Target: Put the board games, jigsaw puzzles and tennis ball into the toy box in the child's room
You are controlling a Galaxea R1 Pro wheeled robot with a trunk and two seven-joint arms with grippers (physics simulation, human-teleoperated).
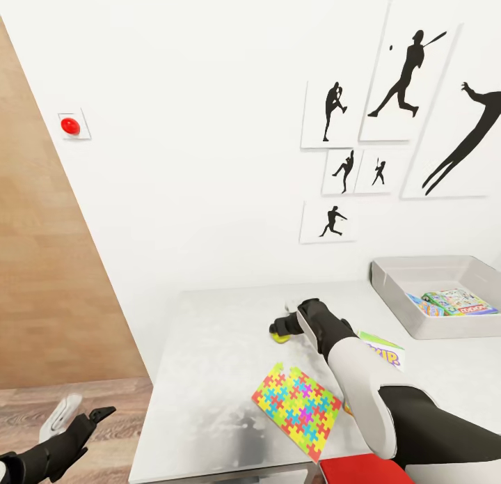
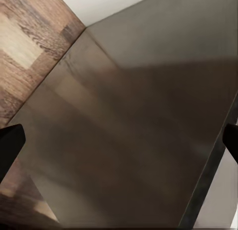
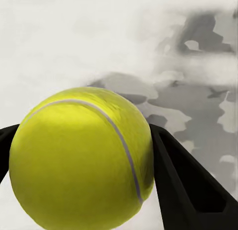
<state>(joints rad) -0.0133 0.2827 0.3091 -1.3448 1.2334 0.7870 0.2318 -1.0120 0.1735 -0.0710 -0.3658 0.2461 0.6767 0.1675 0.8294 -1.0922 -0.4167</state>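
Note:
The yellow-green tennis ball (image 1: 281,338) (image 3: 79,160) rests on the white table (image 1: 209,358), and my right gripper (image 1: 284,329) (image 3: 82,155) is shut on it, one black finger pressed to each side. A multicoloured jigsaw puzzle (image 1: 298,404) lies flat near the table's front, just left of my right forearm. Partly hidden by that arm is the "SKIP BO" board game (image 1: 384,352). At the right, the light grey toy box (image 1: 390,289) holds a green-edged board game (image 1: 460,303) and a smaller blue one (image 1: 423,304). My left gripper (image 1: 78,419) (image 2: 119,145) hangs open beside the table, low over the floor.
A white wall with black athlete pictures (image 1: 400,80) stands close behind the table. A red button (image 1: 69,127) is fixed to the wall at left. Wood-plank floor (image 1: 90,400) lies left of the table. Something red (image 1: 365,469) shows at the table's front edge.

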